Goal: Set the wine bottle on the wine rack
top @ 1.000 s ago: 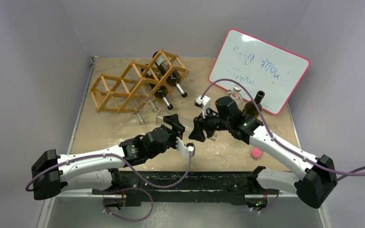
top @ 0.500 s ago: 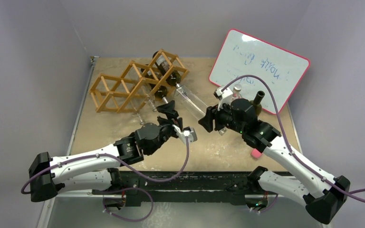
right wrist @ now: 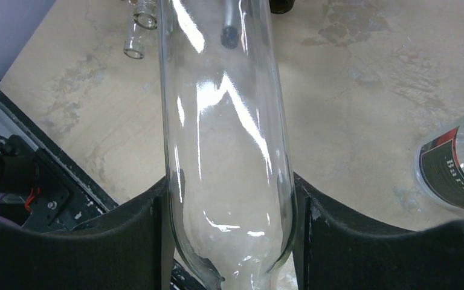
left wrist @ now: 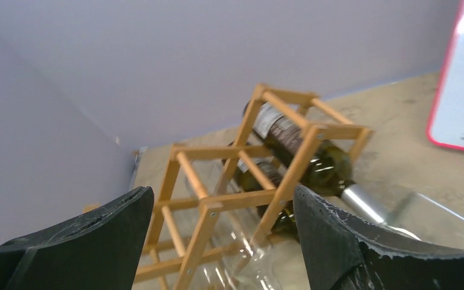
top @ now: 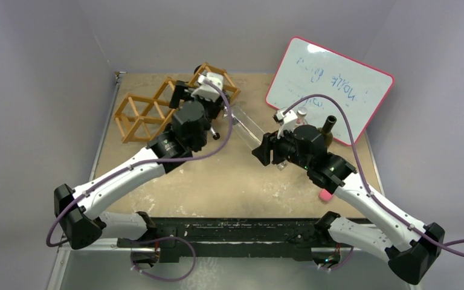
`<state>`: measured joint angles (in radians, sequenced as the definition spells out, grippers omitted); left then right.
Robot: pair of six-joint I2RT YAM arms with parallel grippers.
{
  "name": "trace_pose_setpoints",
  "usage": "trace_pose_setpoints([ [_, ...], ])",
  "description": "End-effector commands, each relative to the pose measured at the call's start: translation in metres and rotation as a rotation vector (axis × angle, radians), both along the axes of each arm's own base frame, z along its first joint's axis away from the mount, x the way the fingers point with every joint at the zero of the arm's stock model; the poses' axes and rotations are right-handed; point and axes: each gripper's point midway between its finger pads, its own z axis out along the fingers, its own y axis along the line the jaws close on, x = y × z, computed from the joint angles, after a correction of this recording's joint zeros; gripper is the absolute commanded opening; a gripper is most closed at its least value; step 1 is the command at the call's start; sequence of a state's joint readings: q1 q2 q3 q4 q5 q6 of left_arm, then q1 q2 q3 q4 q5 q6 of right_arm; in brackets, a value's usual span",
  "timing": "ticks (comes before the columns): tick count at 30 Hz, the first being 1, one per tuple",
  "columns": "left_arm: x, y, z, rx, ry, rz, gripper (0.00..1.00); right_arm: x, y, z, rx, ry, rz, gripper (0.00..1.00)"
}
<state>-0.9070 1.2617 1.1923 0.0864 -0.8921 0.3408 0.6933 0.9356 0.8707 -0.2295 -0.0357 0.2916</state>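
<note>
Well, your right gripper (right wrist: 229,199) pinches the clear wine bottle (right wrist: 223,121) near its neck end, one black finger on each side of the glass. You hold it up off the table (top: 217,181), slanted, with its far end aimed at the right end of the wine rack (top: 140,115). It is not in the rack yet, and you cannot tell if its far end touches the wood. Your left gripper (left wrist: 222,193) is up by the rack with its fingers spread wide and nothing in them. Through that gap you see the wooden squares, with two dark bottles (left wrist: 329,168) lying in them, one with a silver neck poking out. A white board (top: 329,90) with a pink edge leans up at the back right, and two standing bottles (top: 325,133) are just in front of it. A small pink thing (top: 326,194) lies on the table near your right arm
</note>
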Motion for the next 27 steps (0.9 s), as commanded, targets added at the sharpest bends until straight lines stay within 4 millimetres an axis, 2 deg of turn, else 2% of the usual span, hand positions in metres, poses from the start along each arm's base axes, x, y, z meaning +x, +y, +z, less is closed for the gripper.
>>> trace_pose_setpoints([
  [1, 0.019, 0.046, 0.011, -0.232, 0.032, 0.176, 0.86, 0.011, 0.011, 0.045, 0.12, -0.119, -0.001, 0.0],
  [5, 0.031, 0.09, 0.009, -0.386, 0.074, 0.28, 0.87, 0.004, 0.022, 0.046, 0.138, -0.113, 0.075, 0.0],
  [8, 0.028, 0.112, 0.012, -0.48, 0.08, 0.307, 0.87, 0.0, 0.038, 0.049, 0.173, -0.105, 0.15, 0.0],
  [14, 0.005, 0.13, 0.047, -0.59, -0.008, 0.291, 0.87, -0.005, 0.078, 0.057, 0.237, -0.092, 0.248, 0.0],
  [20, -0.021, 0.143, 0.08, -0.662, -0.106, 0.247, 0.86, -0.018, 0.142, 0.064, 0.302, -0.06, 0.329, 0.0],
  [24, -0.032, 0.151, 0.085, -0.672, -0.136, 0.242, 0.86, -0.015, 0.183, 0.048, 0.265, -0.01, 0.324, 0.0],
  [27, -0.037, 0.155, 0.085, -0.664, -0.14, 0.246, 0.86, -0.014, 0.206, 0.041, 0.239, 0.01, 0.311, 0.0],
])
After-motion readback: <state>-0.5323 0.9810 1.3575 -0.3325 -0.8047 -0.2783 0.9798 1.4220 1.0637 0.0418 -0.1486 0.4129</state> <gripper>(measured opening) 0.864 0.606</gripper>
